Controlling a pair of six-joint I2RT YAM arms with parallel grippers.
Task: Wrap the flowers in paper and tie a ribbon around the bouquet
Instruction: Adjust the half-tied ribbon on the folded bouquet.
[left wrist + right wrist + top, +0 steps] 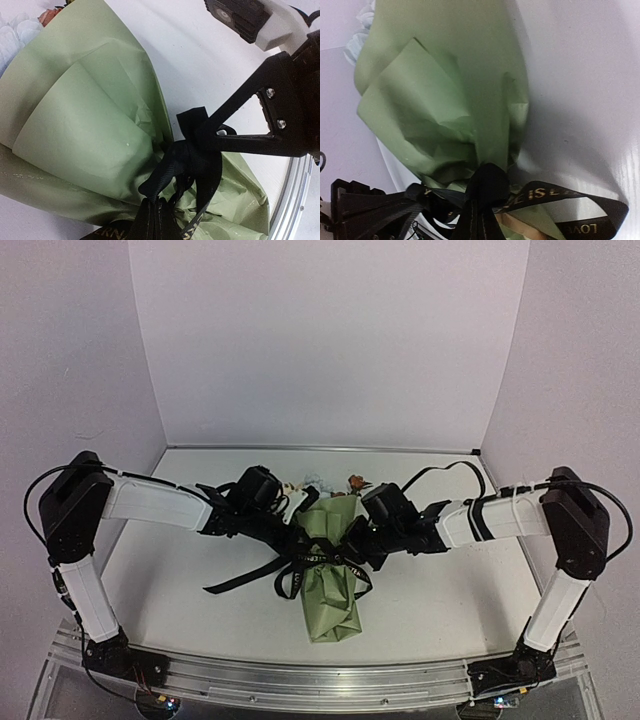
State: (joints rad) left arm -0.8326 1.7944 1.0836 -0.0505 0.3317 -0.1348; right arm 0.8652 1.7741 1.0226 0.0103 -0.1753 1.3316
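While the left hand and right hand each pinch the ribbon, it cinches the crinkled olive-green bouquet midway

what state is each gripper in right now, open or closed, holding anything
left gripper: closed, pinching the ribbon
right gripper: closed, also pinching the ribbon

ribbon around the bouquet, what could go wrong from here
The left gripper and right gripper are both shut at the ribbon knot; a hard pull might crush or tear the thin paper at the cinched waist. The knot may not be tight yet, so a tail could slip free. Sideways tugging may drag the bouquet and bend the flowers.
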